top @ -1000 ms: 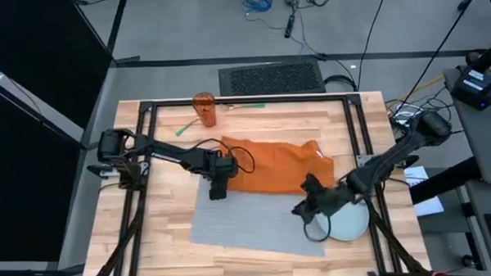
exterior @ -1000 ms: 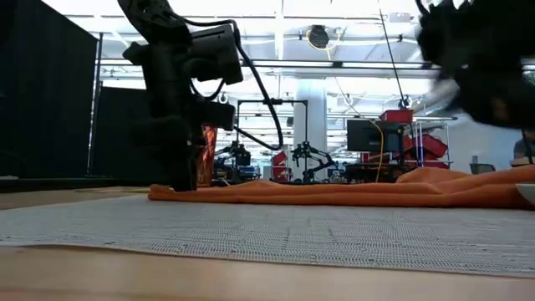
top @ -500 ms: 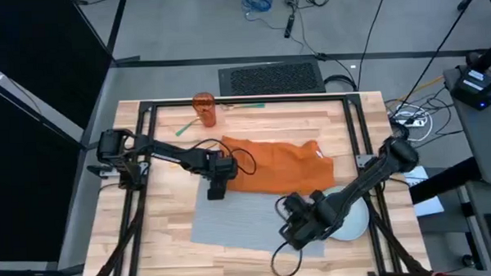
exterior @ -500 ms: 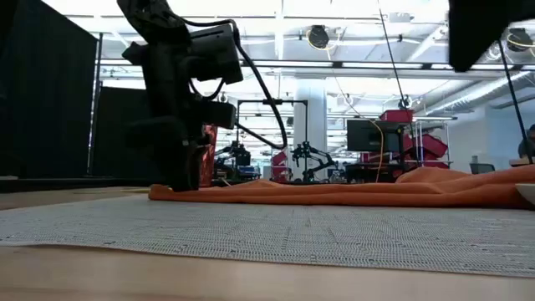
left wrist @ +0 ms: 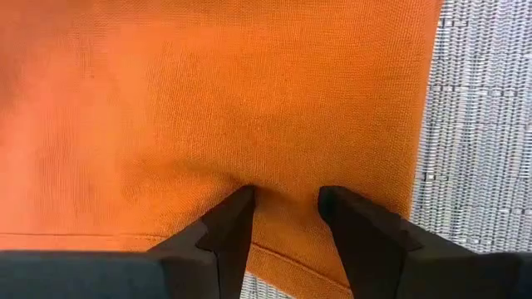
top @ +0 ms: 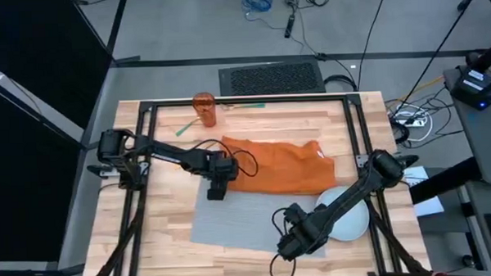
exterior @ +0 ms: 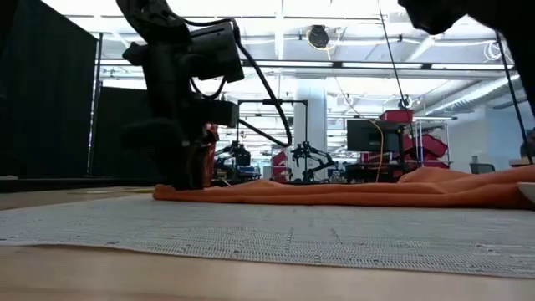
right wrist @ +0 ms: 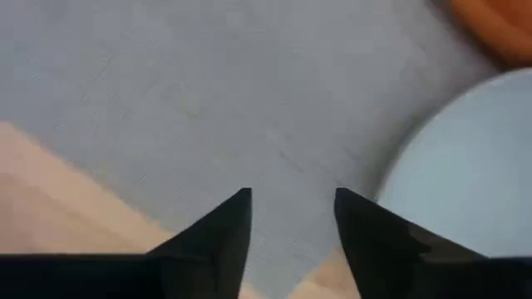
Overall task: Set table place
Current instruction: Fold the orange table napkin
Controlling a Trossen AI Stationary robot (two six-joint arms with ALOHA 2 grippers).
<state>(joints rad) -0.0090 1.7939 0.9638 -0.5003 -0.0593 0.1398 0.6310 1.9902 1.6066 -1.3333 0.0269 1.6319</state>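
Meanwhile: Both Arms Low Over the Mat

Centrally on the light wooden butcher-block table (top: 163, 227) lies one flat grey woven placemat (top: 236, 216), its far edge under one rumpled orange cloth napkin (top: 279, 165). The left gripper (top: 217, 191), fingers spread, presses on the napkin's corner. The right gripper (top: 286, 250), fingers parted and empty, hovers over the mat's near edge beside one round pale blue plate (top: 347, 220). One orange cup (top: 204, 109) stands far back. Bare wood stays open left.
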